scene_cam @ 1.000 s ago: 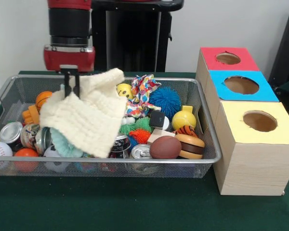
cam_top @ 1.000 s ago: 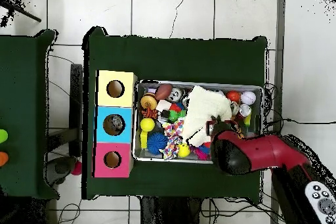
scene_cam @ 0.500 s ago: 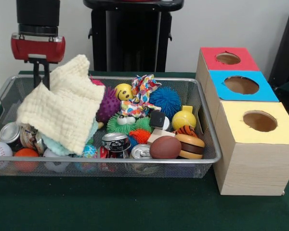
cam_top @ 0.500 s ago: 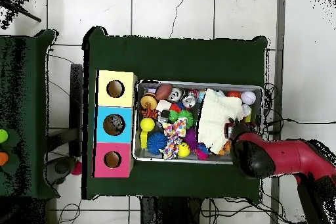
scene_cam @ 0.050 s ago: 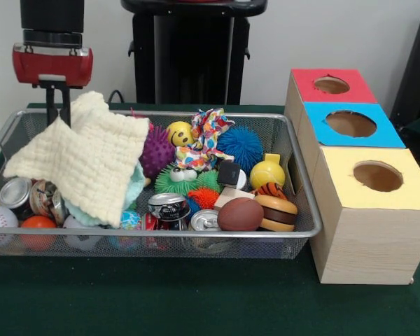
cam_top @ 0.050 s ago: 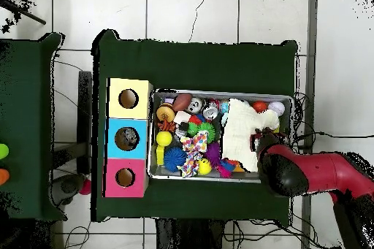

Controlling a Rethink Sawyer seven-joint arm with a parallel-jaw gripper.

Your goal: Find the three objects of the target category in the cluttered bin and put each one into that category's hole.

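claw [scene_cam @ 0.050 s ago: 58, 112] sits upper left of the front view, its two thin fingers close together and clamped on a corner of the cream cloth [scene_cam @ 0.050 s ago: 80, 164]. cloth hangs down from there and drapes over the left third of the wire bin [scene_cam @ 0.050 s ago: 304, 203], covering whatever's under it. target category isn't stated, so can't name the three objs; candidates showing incl. silver cans [scene_cam @ 0.050 s ago: 169, 206], baseball [scene_cam @ 0.050 s ago: 0, 218], purple spiky ball [scene_cam @ 0.050 s ago: 156, 150], blue spiky ball [scene_cam @ 0.050 s ago: 239, 147], yellow ball [scene_cam @ 0.050 s ago: 267, 173], brown football [scene_cam @ 0.050 s ago: 240, 214]. boxes w/ red hole [scene_cam @ 0.050 s ago: 331, 85], blue hole [scene_cam @ 0.050 s ago: 351, 123], yellow hole [scene_cam @ 0.050 s ago: 377, 176] stand at right on the tabletop, just beside the bin.

risks, as i judge: grip is only on a corner, so the cloth could slip and flop back over the toys. if dropped inside the bin it just hides a different patch. cloth may also snag on the mesh rim or drag light balls out w/ it.
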